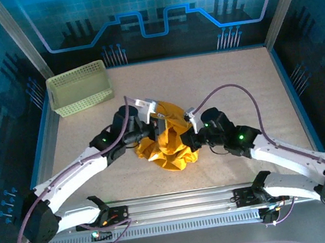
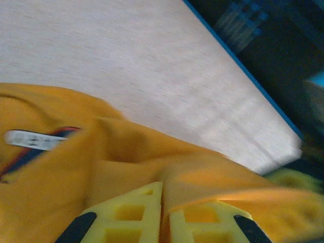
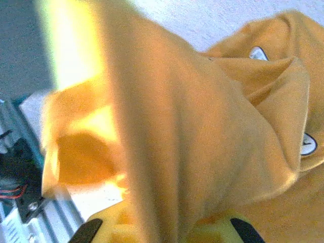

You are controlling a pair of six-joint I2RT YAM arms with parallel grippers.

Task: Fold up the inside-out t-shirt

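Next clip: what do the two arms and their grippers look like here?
The left arm and right arm have white shells, black joints, a green light each and a purplish cable. The left gripper has yellow fingers with square cut-outs and black patches; the right gripper looks yellow and black too.

You can't read the blurred white tag; the right fingers are cut off at the bottom edge, t-shirt cloth hiding their tips.
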